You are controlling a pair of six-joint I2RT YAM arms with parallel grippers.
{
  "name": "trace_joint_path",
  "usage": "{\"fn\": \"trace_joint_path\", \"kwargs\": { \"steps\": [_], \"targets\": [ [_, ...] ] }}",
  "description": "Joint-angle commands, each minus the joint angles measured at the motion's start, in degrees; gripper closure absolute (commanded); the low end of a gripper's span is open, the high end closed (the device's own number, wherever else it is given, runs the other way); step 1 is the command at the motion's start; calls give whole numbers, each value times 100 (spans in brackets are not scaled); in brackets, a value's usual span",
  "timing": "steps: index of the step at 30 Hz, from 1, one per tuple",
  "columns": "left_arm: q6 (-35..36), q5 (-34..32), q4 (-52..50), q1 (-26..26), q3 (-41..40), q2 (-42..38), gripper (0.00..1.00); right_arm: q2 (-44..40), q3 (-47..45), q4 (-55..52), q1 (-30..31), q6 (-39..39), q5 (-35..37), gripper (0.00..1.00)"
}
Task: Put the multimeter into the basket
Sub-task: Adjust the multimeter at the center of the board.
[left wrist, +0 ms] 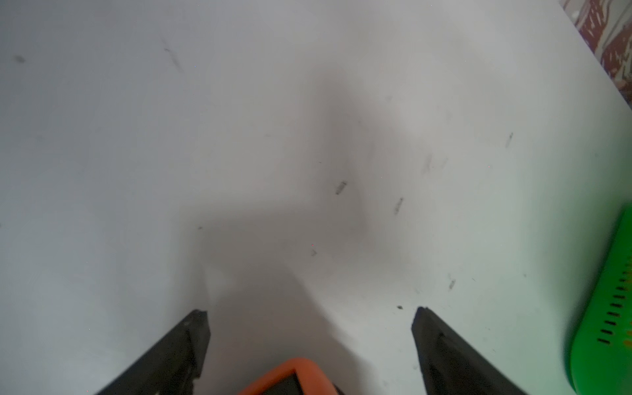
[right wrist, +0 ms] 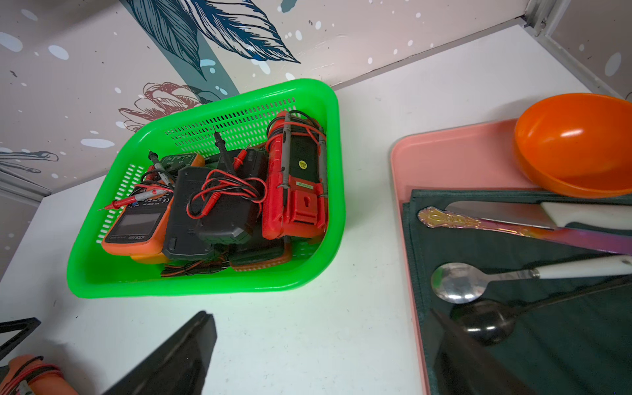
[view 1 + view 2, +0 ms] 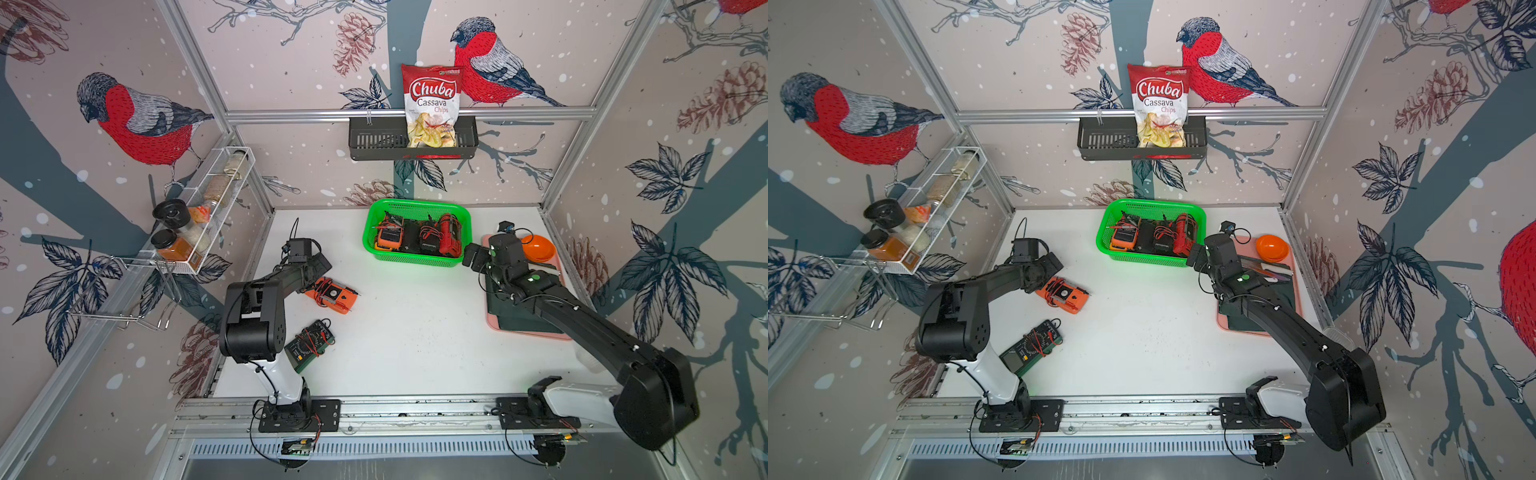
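Note:
An orange multimeter point(image 3: 332, 296) point(image 3: 1064, 295) wrapped in its leads lies flat on the white table at the left. My left gripper point(image 3: 316, 272) point(image 1: 309, 311) hangs over its near end, jaws open and wide to either side of the orange corner point(image 1: 294, 372), not touching it. A dark green multimeter point(image 3: 309, 345) lies nearer the front, beside the left arm. The bright green basket point(image 3: 415, 202) point(image 2: 205, 287) stands at the back centre with several multimeters inside. Just right of the basket, my right gripper point(image 3: 473, 255) point(image 2: 321, 318) is open above bare table.
A pink tray point(image 3: 494, 324) at the right holds a dark cloth, cutlery and an orange bowl point(image 3: 538, 247). A black wall rack point(image 3: 374, 141) with a chips bag hangs at the back. A white wire rack point(image 3: 216, 232) with spice jars hangs on the left wall.

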Motion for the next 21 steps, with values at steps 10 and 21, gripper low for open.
{"fn": "trace_joint_path", "kwargs": {
  "steps": [10,21],
  "targets": [
    [254,658,-91,-851,-25,154,6,284,338,-65,287,-429,-529,4],
    [-59,960,159,-1360,-246,-115,11,1433,1153,-194,1388,-829,-833,5]
  ]
}}
